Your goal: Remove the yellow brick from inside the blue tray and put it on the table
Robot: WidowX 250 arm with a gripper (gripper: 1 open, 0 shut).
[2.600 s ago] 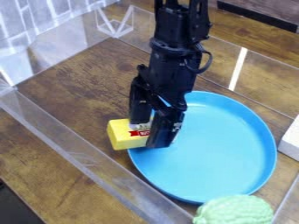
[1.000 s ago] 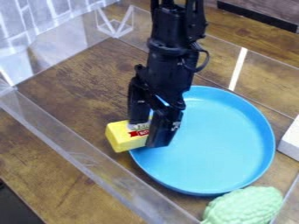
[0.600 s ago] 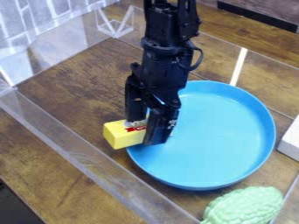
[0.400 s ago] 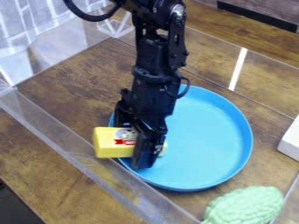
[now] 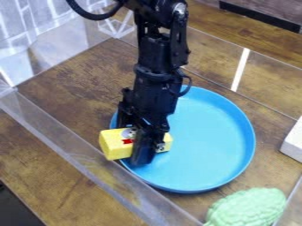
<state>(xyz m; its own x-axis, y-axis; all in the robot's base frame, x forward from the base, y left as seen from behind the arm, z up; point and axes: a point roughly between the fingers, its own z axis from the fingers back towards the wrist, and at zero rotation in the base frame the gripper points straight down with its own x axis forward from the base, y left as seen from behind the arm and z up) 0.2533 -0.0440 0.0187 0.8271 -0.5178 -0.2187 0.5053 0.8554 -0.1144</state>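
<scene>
The yellow brick (image 5: pixel 116 143), with a red-and-white label on top, lies across the left rim of the blue tray (image 5: pixel 218 150), only its left end over the table (image 5: pixel 71 93). My gripper (image 5: pixel 144 144) points steeply down onto it. Its dark fingers straddle the brick's short width, and the near finger (image 5: pixel 144 152) presses on the front face, so the gripper looks shut on the brick. The far finger is hidden behind the brick and the arm. Yellow shows on both sides of the near finger.
A bumpy green lump (image 5: pixel 248 207) sits at the near right, just past the tray. A white object (image 5: pixel 295 141) pokes in at the right edge. Clear acrylic walls (image 5: pixel 53 124) run along the near-left and far sides of the tabletop.
The gripper sank onto the brick and its fingers closed in. Brick and tray both slid to the left, and the brick now sits lower left.
</scene>
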